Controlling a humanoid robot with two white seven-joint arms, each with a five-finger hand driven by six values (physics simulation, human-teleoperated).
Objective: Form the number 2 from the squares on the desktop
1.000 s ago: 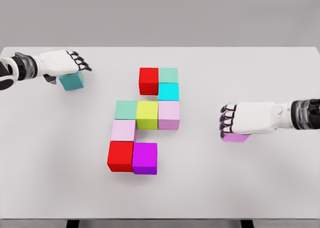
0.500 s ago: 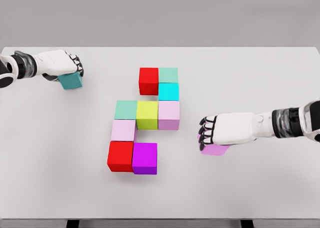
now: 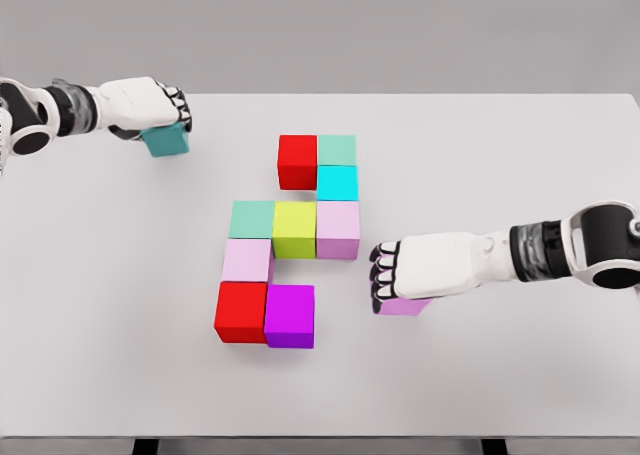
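Now we are gripping a lilac cube [image 3: 405, 306] under our curled right hand [image 3: 420, 275]; the purple cube [image 3: 290, 316] it must join lies just leftward.

Eleven blocks on one white table [image 3: 520, 155]: nine grouped in the middle, one teal block [image 3: 166, 142], one pale purple block [image 3: 404, 306], two robot hands, each holding one.
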